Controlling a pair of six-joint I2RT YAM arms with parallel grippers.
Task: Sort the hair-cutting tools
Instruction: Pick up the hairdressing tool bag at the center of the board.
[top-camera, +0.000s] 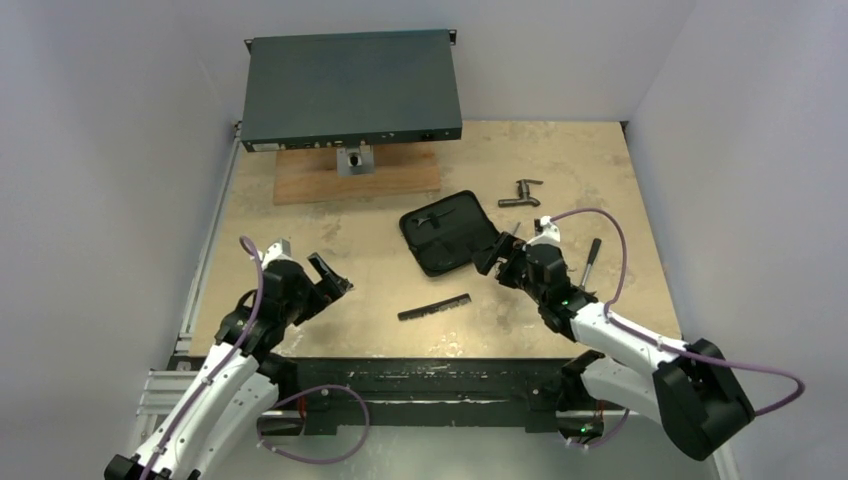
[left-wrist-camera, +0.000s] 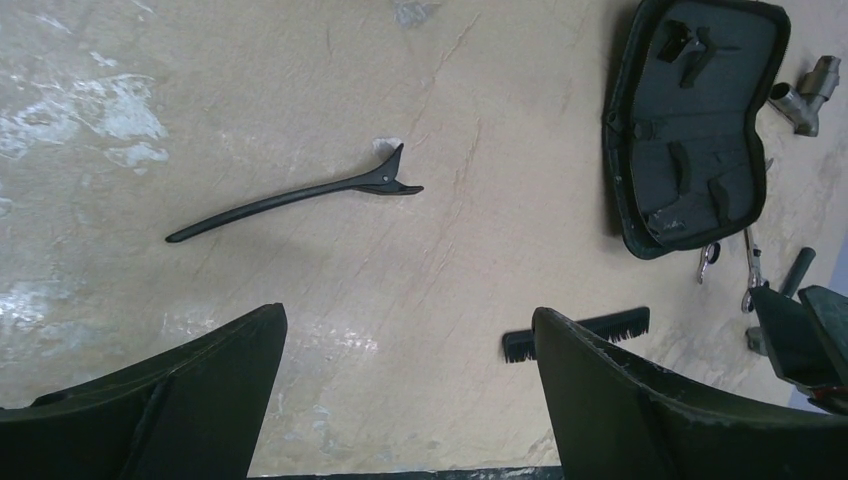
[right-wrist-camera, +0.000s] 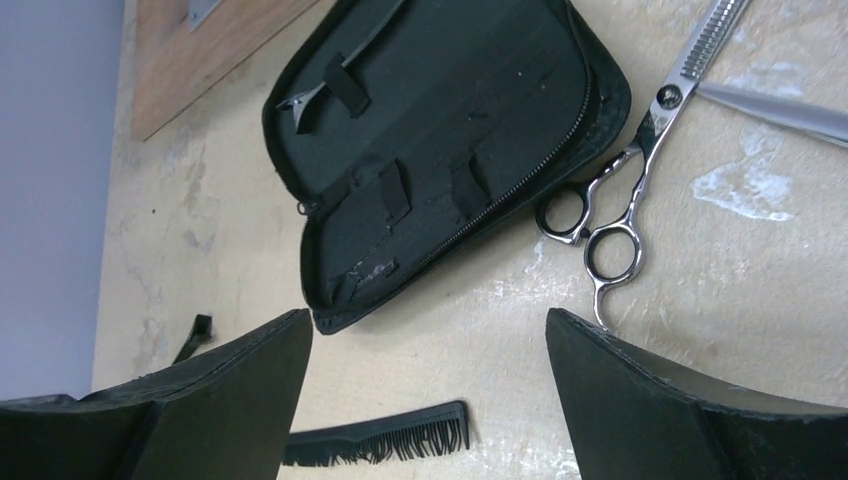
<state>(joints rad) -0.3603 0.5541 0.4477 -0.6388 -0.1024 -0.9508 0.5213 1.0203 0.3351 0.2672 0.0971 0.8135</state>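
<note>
Filling the bottom of the left wrist view, the left gripper (left-wrist-camera: 408, 330) is hovering with its fingers spread wide and nothing between them, angled down over the bare tabletop (top-camera: 600, 160) on the left side of the workspace. Just ahead of it the thin black clip (left-wrist-camera: 290, 195) is lying flat and alone, with open room all round, so a straight descent over its slim arm is looking simple; its low profile is probably calling for the fingertips to come right down to the surface. Further right the black comb (top-camera: 434, 307) is resting flat between the two arms, teeth facing the near edge, apart from everything else and reachable from either side. Beyond it the open black pouch (top-camera: 450, 232) is lying spread out with its inside facing up, presumably so the tools can be slipped under its elastic loops; one small dark clip (right-wrist-camera: 318, 92) is already sitting under a loop. Against the pouch's right-hand zip rim the silver scissors (right-wrist-camera: 625, 190) are lying with blades closed, one finger ring just beside the rim, which is leaving little room for a finger on that side. Above the gap between pouch and scissors the right gripper (right-wrist-camera: 428, 320) is hanging with its fingers apart and empty, seemingly lining up on the handles. To its right a small hammer (top-camera: 592, 255) and, farther back, a T-shaped fitting (top-camera: 522, 193) are lying clear of the work.
</note>
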